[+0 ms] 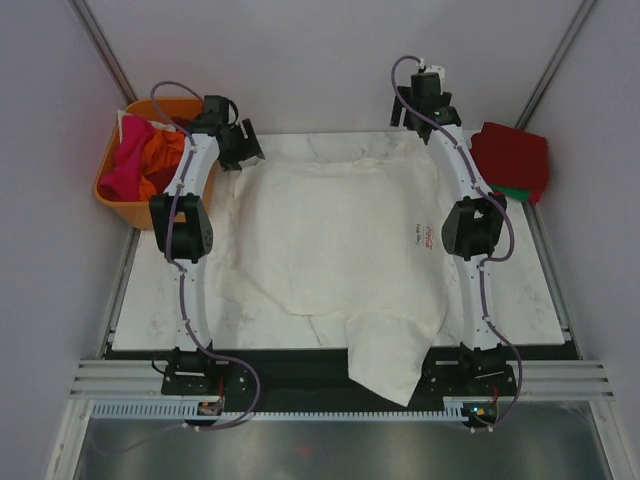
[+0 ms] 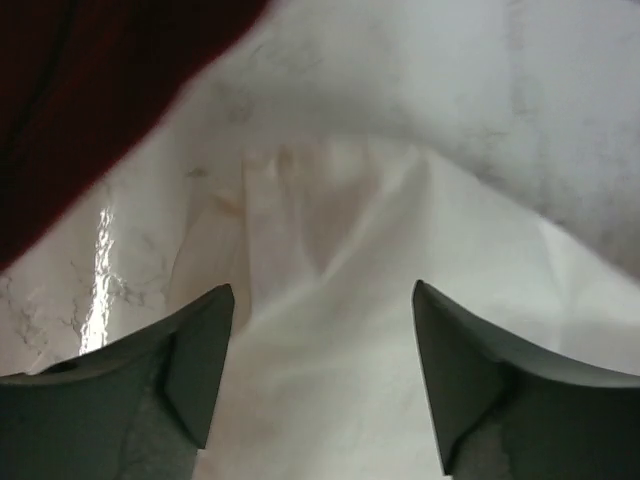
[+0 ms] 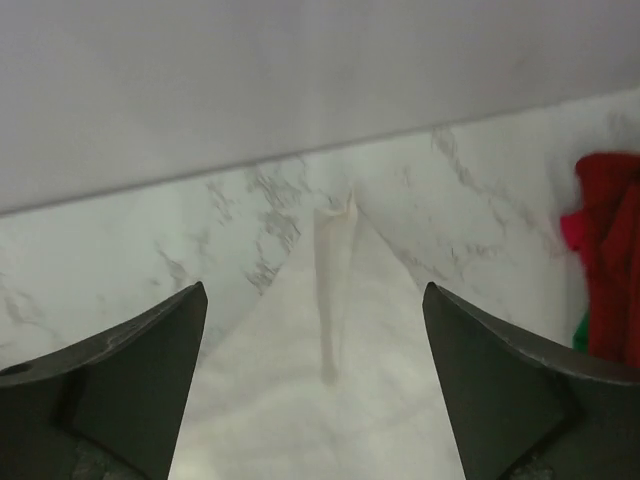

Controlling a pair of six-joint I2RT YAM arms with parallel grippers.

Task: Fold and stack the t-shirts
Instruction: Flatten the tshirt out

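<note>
Sitting at the far left, on the desk, the basket holds a pink tee and an orange tee in a loose heap; they look like they are waiting their turn. The left arm reaches far from its base with its elbow bowed out to the left, and its wrist is at the far-left corner of the cream tee. Its wrist view shows the left jaws open with nothing between them, poised over a creased bit of the cloth's edge. A dark red shape fills the upper left of that view, and I cannot tell what it is.

The cream tee lies spread across the middle of the desk, with a small red print near its right side and one part drooping over the near edge by the right base. It seems to be laid flat so it can be folded. With an arm at each far corner, the likely plan is to leave the far edge where it lies and move the open hands to the near side.

The right arm mirrors the left: its elbow bows out to the right and its wrist is past the tee's far-right corner, close to the back wall. The right jaws are open and empty, aimed at a pointed tip of cloth lying on the marble.

At the desk's far-right edge a folded red tee rests on a green tee, apart from the spread cloth. This is presumably the stack the cream one will join.
</note>
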